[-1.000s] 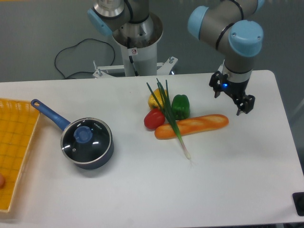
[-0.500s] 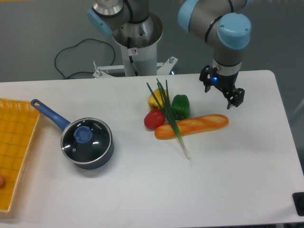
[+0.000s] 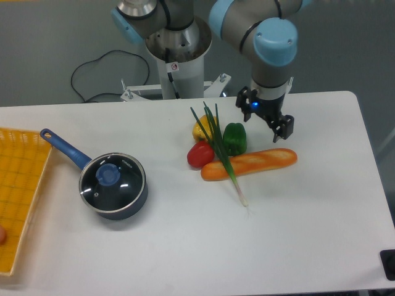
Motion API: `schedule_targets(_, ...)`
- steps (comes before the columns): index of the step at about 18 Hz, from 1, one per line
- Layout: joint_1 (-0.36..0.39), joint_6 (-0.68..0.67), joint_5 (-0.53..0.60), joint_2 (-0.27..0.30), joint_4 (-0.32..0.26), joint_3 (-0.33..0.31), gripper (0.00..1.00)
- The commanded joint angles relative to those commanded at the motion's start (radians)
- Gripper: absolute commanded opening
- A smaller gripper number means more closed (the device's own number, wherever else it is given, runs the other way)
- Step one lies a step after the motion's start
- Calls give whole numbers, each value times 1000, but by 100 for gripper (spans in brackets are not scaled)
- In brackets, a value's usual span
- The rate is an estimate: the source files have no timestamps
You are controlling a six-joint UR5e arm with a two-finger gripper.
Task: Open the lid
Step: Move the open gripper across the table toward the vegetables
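Note:
The lid [image 3: 113,179] is a round clear glass disc with a metal rim and a blue centre knob. It sits flat on the dark blue long-handled saucepan [image 3: 133,202] at the left of the table. My gripper [image 3: 266,118] hangs far to the right of it, above the table just behind the green pepper and the baguette. Its fingers [image 3: 287,129] are spread apart and hold nothing.
A green pepper [image 3: 234,137], a red pepper [image 3: 200,154], a yellow pepper [image 3: 200,131], a baguette [image 3: 250,163] and a spring onion [image 3: 223,154] lie together mid-table. A yellow tray [image 3: 21,185] lies at the left edge. The arm's base [image 3: 176,55] stands behind the table.
My gripper has moved steadily left along the back of the table, from beyond the baguette's right end to just behind the green pepper. The lid and saucepan have not moved.

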Motion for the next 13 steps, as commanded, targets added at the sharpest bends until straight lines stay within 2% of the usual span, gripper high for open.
schedule_targets(10,-158,-187,-3,-11,0,-20,100)
schedule_targets(13,-192,-206,-5,-15,2,-18,100)
